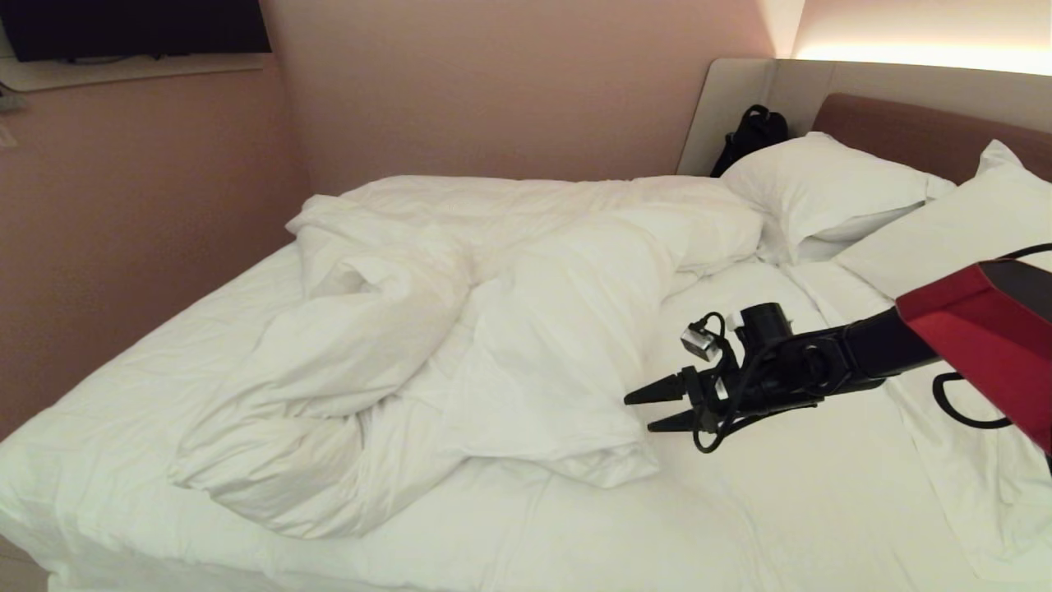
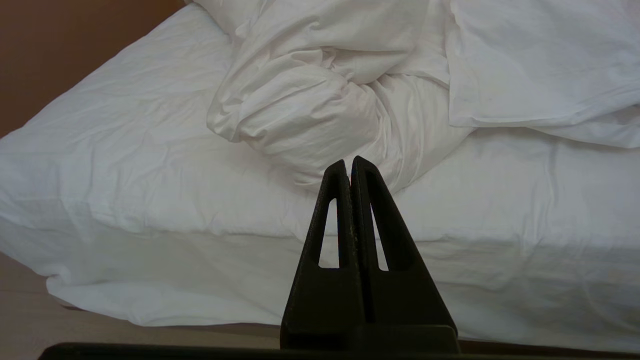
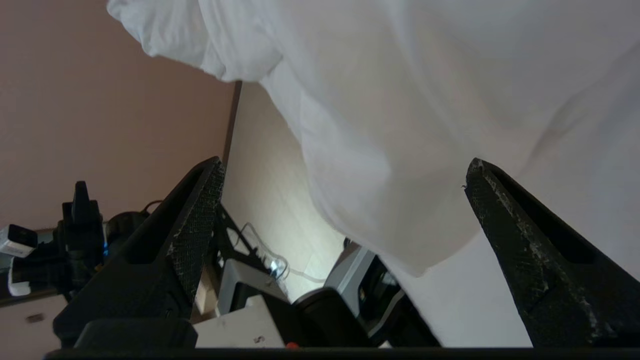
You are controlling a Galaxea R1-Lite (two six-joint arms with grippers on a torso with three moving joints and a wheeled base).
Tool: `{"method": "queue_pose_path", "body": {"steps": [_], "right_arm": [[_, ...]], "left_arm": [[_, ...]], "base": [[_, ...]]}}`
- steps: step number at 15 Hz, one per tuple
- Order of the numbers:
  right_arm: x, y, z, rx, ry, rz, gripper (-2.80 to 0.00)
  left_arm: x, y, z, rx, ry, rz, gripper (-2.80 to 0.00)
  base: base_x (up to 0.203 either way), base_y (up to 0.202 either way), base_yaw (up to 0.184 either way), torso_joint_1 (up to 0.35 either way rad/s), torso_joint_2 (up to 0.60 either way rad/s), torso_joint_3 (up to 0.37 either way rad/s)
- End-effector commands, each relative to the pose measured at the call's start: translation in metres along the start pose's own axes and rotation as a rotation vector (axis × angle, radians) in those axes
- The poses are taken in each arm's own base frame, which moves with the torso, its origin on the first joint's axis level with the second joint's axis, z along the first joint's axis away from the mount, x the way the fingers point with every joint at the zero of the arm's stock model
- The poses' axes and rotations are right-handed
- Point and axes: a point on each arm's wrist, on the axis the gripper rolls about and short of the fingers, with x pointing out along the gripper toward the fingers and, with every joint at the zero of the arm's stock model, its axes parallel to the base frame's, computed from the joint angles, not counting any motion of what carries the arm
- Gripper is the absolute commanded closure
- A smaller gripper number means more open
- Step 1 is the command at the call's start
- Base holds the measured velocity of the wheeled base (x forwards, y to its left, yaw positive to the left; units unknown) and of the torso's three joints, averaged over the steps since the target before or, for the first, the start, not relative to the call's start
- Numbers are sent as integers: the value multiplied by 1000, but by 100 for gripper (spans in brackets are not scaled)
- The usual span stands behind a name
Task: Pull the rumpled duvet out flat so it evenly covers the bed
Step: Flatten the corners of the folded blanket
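Observation:
The white duvet [image 1: 460, 329] lies bunched in thick folds across the middle and far side of the bed [image 1: 822, 510], leaving the near sheet bare. My right gripper [image 1: 638, 413] hovers just above the mattress, open, its tips pointing at the duvet's near corner [image 1: 625, 469] a short way off. In the right wrist view the white duvet cloth [image 3: 400, 125] fills the space ahead of the right gripper [image 3: 345, 165], with nothing between the fingers. My left gripper [image 2: 350, 162] is shut and empty, held off the bed's side and facing a duvet roll [image 2: 310, 115]; it is outside the head view.
Two white pillows [image 1: 822, 193] [image 1: 945, 230] rest against the brown headboard [image 1: 920, 131]. A black bag [image 1: 752, 131] sits in the corner behind them. A pink wall [image 1: 123, 205] runs along the bed's far side, with a dark screen [image 1: 131, 25] mounted high.

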Motion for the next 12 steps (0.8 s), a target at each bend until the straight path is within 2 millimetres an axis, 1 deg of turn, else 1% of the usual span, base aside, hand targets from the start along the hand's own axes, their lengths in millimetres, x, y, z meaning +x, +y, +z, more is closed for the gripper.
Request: {"method": "queue_pose_path", "body": {"steps": [1,5,8,12], "right_arm": [[9,1,-16,132,111,-32,-280],[31,16,-23,100,163,-36,-280],[38,21,-24,87,174,-48,-280],[38,22,-24,92,180,-53,-280]], "left_arm": [[0,0,0,0,0,0,0],[0,0,0,0,0,0,0],[0,0,0,0,0,0,0],[0,0,0,0,0,0,0]], "base": [[0,0,0,0,0,0],[0,0,0,0,0,0],[0,0,0,0,0,0],[0,0,0,0,0,0]]}}
